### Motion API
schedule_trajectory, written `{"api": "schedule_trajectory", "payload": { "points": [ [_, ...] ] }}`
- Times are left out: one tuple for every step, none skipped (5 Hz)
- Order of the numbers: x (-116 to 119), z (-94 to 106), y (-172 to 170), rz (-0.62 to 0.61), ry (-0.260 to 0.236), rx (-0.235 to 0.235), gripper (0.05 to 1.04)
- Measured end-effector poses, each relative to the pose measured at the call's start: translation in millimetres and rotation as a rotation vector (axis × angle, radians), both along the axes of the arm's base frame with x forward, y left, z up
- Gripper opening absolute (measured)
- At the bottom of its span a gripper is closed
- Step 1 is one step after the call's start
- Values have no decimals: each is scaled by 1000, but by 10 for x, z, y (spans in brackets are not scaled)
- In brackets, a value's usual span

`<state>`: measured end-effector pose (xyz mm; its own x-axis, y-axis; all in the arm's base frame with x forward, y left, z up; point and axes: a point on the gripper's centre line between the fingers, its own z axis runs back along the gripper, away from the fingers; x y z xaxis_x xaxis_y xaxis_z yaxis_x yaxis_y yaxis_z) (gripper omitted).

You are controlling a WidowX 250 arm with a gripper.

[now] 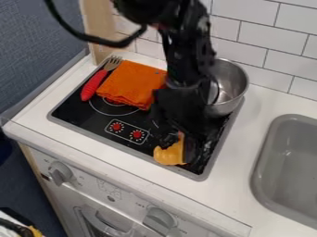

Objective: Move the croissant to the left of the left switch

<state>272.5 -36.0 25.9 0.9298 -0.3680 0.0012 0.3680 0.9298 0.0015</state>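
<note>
A black gripper (178, 149), whether closed or open impossible to tell, meets the croissant (168, 157) near the stovetop's (139, 149) front edge, where a gentle, secure hold should precede lifting clear of the red knobs (136, 134).

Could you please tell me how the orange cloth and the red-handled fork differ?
The orange fabric cloth is broad and roughly square; the red-handled fork is long and narrow. The cloth is orange throughout, while the fork has greyish tines. Both rest on the black stovetop.
</note>
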Motion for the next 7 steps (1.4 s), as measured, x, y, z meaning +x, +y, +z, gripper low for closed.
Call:
{"api": "schedule_trajectory", "payload": {
  "points": [
    [19,-168,-49,30,23,-23,1001],
    [69,-200,-134,27,9,-41,952],
    [73,-208,-159,31,-4,-48,696],
    [59,-198,-180,8,1,-37,652],
    [-13,-160,-187,-7,13,-33,652],
    [40,221,-20,26,-88,-22,651],
    [43,436,517,173,-132,-13,652]
  ]
}}
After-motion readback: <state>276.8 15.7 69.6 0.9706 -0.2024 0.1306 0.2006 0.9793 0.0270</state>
